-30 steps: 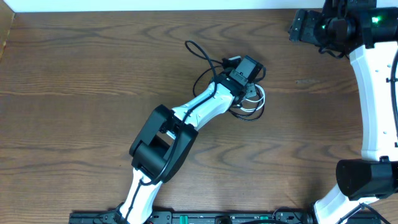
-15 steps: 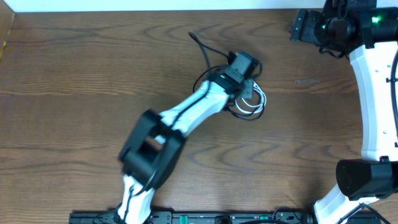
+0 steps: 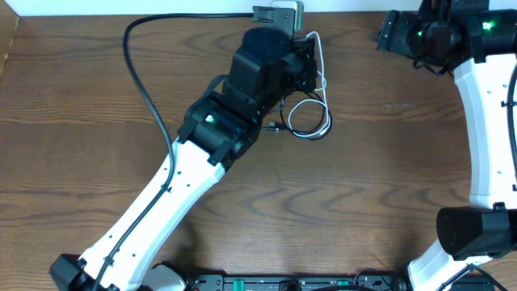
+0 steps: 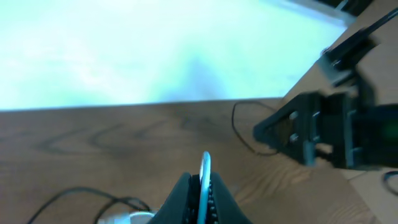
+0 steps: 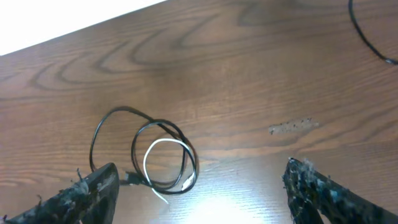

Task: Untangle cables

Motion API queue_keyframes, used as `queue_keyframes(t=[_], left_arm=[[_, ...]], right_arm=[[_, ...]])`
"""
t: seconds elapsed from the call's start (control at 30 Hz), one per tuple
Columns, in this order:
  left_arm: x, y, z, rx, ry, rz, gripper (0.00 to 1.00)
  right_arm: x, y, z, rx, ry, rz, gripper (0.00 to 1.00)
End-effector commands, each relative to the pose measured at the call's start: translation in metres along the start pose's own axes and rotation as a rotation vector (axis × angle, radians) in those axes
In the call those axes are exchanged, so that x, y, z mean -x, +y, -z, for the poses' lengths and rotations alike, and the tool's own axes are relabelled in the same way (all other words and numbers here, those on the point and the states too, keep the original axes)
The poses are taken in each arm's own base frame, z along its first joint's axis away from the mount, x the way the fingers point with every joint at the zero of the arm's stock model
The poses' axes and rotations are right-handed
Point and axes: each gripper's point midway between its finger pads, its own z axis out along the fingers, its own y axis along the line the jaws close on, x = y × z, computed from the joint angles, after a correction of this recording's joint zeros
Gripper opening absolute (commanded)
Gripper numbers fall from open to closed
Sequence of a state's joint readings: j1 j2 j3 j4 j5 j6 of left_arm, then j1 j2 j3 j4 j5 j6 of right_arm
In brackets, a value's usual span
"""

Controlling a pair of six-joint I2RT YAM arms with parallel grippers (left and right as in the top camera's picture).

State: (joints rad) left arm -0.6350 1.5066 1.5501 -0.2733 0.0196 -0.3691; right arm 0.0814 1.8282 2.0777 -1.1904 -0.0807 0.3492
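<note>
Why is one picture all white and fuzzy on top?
Left wrist view: the top half is washed out by pale glare and everything looks soft, even the white cable pinched in the left gripper. Right wrist view: sharp, with a bright sheen on the table. Overhead view: evenly lit and clear.

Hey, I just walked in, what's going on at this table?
An untangling job is under way. The left gripper is clamped on the white cable, holding part of it up near the far edge of the table, while the rest lies looped with the black cable. The right gripper hangs open, holding nothing.
</note>
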Motion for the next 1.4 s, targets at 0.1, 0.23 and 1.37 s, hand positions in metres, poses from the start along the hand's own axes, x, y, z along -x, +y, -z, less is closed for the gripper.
queue_keyframes(t=[0.1, 0.23, 1.37], left_arm=[[0.053, -0.015, 0.035, -0.052, -0.161, -0.019, 0.08], [0.075, -0.038, 0.055, -0.197, -0.177, -0.007, 0.07], [0.202, -0.012, 0.153, -0.512, -0.331, 0.456, 0.07]], right_arm=[[-0.028, 0.007, -0.023, 0.075, 0.114, 0.045, 0.78], [-0.045, 0.015, -0.038, 0.175, 0.160, 0.219, 0.86], [-0.072, 0.146, 0.041, 1.288, -0.163, 0.813, 0.83]])
